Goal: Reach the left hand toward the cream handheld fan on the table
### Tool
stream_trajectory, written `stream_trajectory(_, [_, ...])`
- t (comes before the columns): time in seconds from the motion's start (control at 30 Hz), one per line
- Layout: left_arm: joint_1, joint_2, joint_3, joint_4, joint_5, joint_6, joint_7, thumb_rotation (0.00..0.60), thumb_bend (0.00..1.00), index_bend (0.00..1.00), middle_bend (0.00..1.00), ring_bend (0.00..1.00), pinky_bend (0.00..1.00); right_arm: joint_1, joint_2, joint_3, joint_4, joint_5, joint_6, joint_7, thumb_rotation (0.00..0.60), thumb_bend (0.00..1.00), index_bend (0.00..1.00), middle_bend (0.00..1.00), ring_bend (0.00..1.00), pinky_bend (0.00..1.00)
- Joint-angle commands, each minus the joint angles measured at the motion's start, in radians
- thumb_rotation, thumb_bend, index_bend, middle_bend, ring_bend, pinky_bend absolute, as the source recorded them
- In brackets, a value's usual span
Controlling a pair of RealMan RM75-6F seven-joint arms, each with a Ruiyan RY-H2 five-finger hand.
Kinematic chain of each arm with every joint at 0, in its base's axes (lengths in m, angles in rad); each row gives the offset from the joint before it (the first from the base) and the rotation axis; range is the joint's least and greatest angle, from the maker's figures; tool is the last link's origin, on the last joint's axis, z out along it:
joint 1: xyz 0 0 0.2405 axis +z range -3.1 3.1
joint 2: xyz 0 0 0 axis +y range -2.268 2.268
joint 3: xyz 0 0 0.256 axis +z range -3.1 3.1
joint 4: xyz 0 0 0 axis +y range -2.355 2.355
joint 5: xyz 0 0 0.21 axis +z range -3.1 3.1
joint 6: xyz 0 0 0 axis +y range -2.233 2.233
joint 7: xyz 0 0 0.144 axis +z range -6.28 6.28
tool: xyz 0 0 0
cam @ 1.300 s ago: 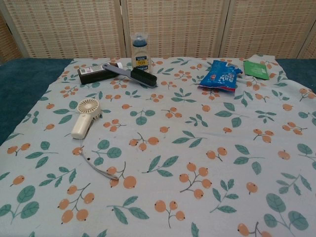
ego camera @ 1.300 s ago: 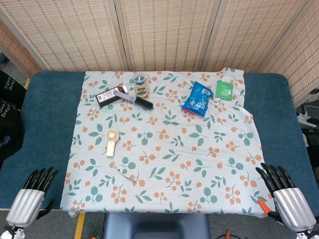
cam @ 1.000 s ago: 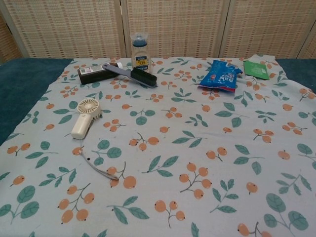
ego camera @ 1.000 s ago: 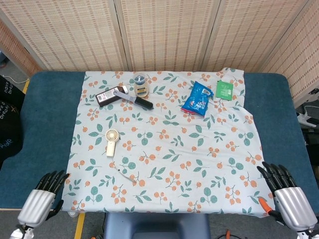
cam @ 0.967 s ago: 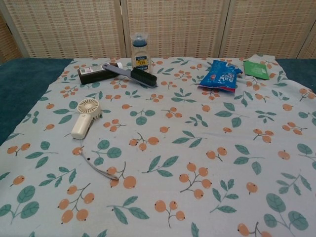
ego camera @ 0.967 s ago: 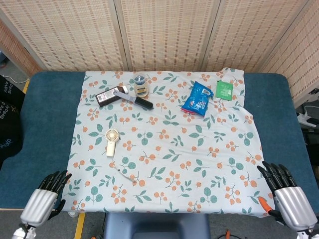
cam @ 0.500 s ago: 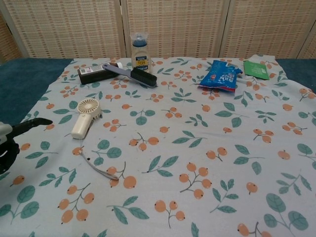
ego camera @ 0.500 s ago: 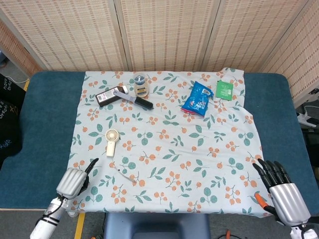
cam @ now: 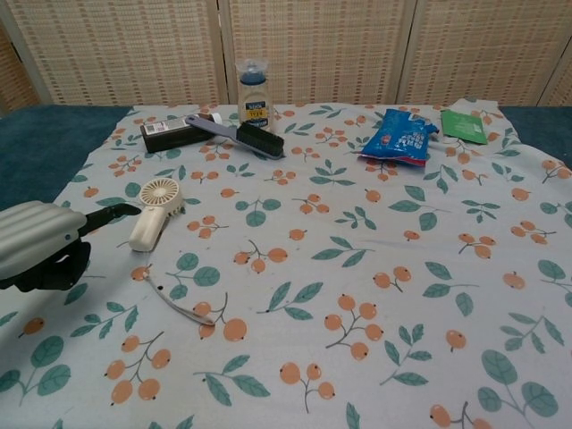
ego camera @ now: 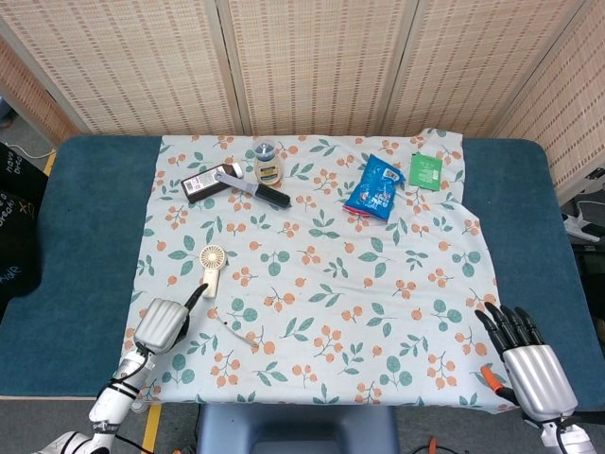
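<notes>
Cream handheld fan (ego camera: 211,269) on floral cloth (ego camera: 378,284), left hand (ego camera: 163,323) near, empty

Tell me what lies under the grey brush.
The brush rests with its handle across the black box, its bristle end on the floral cloth. Whatever sits beneath the bristles is hidden.

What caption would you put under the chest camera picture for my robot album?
Robot's left hand reaches across the flowery cloth toward the cream fan, not touching yet.

Far edge: black box (ego camera: 201,183), brush (ego camera: 255,189), bottle (ego camera: 267,163), blue snack bag (ego camera: 374,186), green packet (ego camera: 425,171).
</notes>
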Motion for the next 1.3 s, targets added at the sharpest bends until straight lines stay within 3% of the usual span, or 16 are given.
stream_trajectory(0.03, [-0.038,-0.043,-0.009,0.071,-0.003,-0.009,0.007,0.6,0.91,0.0,0.96,0.89,1.0,-0.001,0.002,0.002,-0.003,0.01,0.002,-0.004,0.6,0.21,0.0,0.0,0.0,0.0])
stream_trajectory(0.33, [-0.086,-0.073,-0.014,0.132,-0.047,-0.046,0.011,0.6,0.92,0.0,0.96,0.89,1.0,0.002,0.001,0.005,-0.005,0.029,-0.002,-0.013,0.6,0.21,0.0,0.0,0.0,0.0])
stream_trajectory(1.3, [-0.123,-0.069,0.018,0.162,-0.128,-0.053,0.046,0.6,0.92,0.0,0.97,0.9,1.0,0.003,0.007,0.0,-0.012,0.037,0.006,-0.017,0.6,0.21,0.0,0.0,0.0,0.0])
